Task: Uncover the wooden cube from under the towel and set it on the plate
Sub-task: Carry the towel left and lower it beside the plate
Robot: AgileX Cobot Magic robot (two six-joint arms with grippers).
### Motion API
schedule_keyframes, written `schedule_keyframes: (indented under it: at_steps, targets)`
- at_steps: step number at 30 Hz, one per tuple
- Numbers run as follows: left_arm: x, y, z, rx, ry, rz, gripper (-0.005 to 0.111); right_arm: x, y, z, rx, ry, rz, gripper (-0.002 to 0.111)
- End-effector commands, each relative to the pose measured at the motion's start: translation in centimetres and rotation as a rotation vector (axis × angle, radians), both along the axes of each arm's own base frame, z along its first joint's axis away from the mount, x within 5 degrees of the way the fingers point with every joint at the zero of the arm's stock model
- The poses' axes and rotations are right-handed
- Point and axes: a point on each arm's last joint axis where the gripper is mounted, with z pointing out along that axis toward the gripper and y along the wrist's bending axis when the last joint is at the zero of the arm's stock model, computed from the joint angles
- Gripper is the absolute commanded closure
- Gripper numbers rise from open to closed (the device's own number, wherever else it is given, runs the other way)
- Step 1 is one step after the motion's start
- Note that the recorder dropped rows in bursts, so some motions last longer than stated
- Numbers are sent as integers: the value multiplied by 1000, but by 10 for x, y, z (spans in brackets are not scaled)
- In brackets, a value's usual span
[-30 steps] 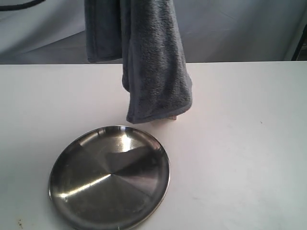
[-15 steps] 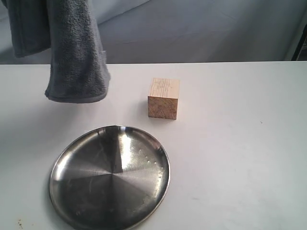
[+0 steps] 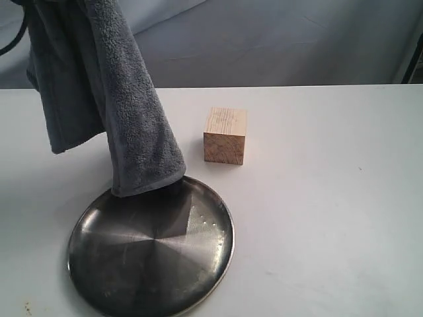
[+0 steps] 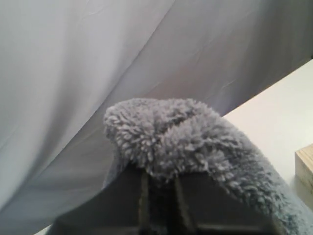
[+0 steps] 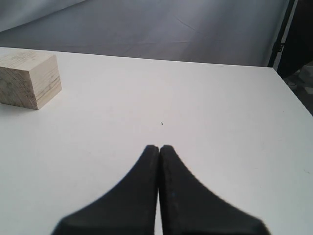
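Note:
The pale wooden cube (image 3: pixel 225 135) stands uncovered on the white table, just beyond the plate's far right rim; it also shows as the cube (image 5: pixel 28 78) in the right wrist view. The grey-blue towel (image 3: pixel 109 99) hangs from above the frame at the left, its lower end touching the steel plate (image 3: pixel 192 264) at the far rim. My left gripper (image 4: pixel 159 183) is shut on the towel (image 4: pixel 181 137), which bunches over its fingers. My right gripper (image 5: pixel 159 149) is shut and empty, low over the table, to the right of the cube.
A grey cloth backdrop (image 3: pixel 284 39) runs behind the white table (image 3: pixel 330 218). A dark stand (image 5: pixel 286 29) sits beyond the table's far right corner. The table's right edge (image 5: pixel 293 93) is well to the right of my right gripper.
The towel swung left off the cube, uncovering it, then swung back and dropped so its end now rests on the plate's far rim. The cube and plate have not moved.

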Motion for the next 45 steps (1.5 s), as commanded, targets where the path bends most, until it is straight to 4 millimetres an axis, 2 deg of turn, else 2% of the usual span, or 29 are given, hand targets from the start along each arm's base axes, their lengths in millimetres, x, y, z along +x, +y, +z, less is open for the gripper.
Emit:
schedule_keyframes:
  at_steps: [1, 4, 6, 7, 17, 29, 38, 40, 42, 45]
  targets:
    - [8, 22, 2, -82, -54, 82, 107, 0, 0, -1, 4, -1, 2, 108]
    - [11, 43, -2, -70, -12, 152, 107, 0, 0, -1, 4, -1, 2, 108]
    - [13, 50, -15, -50, 35, 175, 107, 0, 0, -1, 4, -1, 2, 108]
    - [13, 50, -28, -34, 62, 173, 107, 0, 0, -1, 5, -1, 2, 108]
    - [9, 44, -122, -45, 156, 111, 107, 0, 0, -1, 5, -1, 2, 108]
    - [30, 39, -194, -22, 315, 116, 107, 0, 0, -1, 5, -1, 2, 108]
    - [41, 35, -237, -63, 386, 140, 106, 0, 0, -1, 5, -1, 2, 108]
    - [42, 35, -242, -53, 395, 135, 102, 0, 0, -1, 5, -1, 2, 108]
    - [43, 35, -249, -39, 407, 128, 93, 0, 0, -1, 5, -1, 2, 108]
    - [42, 35, -252, -39, 421, 134, 69, 0, 0, -1, 4, -1, 2, 108]
